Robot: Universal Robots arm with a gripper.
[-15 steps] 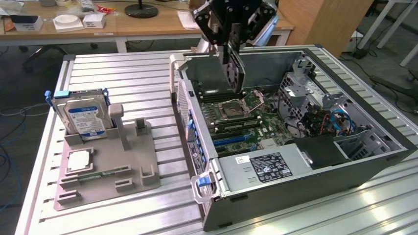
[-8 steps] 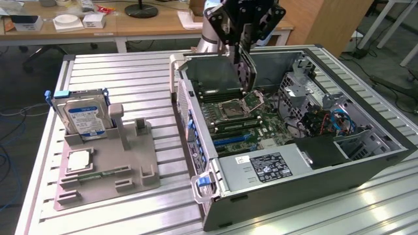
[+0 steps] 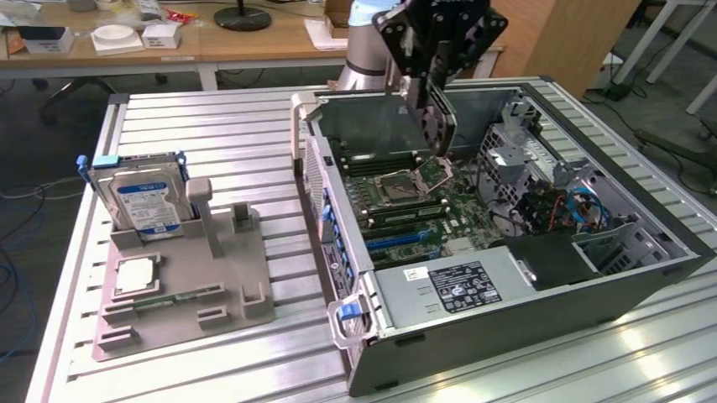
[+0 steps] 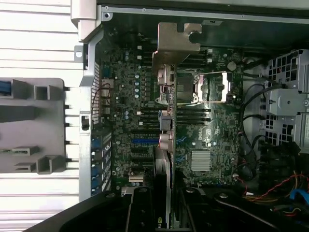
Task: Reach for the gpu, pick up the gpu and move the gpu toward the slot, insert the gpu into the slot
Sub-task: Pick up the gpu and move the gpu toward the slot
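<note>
- Exterior view: a slatted metal table [image 3: 213, 126] carries an open computer case [image 3: 627, 285] lying on its side, on the half of the table toward the exterior view's right.
- The black gripper [image 3: 429, 88] hangs over the far end of the case. It is closed narrowly on the upper edge of the gpu [image 3: 441, 126].
- The gpu hangs upright, clear of the table. It is over the motherboard [image 3: 448, 206] near the processor socket [image 3: 405, 180] and is not seated in the board.
- Near the table's edge at the exterior view's left, a grey holder [image 3: 224, 294] carries a hard drive [image 3: 140, 201] standing upright.
- Wrist view: the gripper [image 4: 164, 210] shows as two dark fingers [image 4: 140, 215] pressed against either face of the gpu [image 4: 164, 159], which is seen edge-on.
- The card's silver bracket [image 4: 175, 46] sticks out at its far end, over the motherboard [image 4: 125, 96] inside the computer case [image 4: 89, 72].
- A blue slot [image 4: 145, 141] lies on the board beside the card's line; I cannot tell how far below the card it is.
</note>
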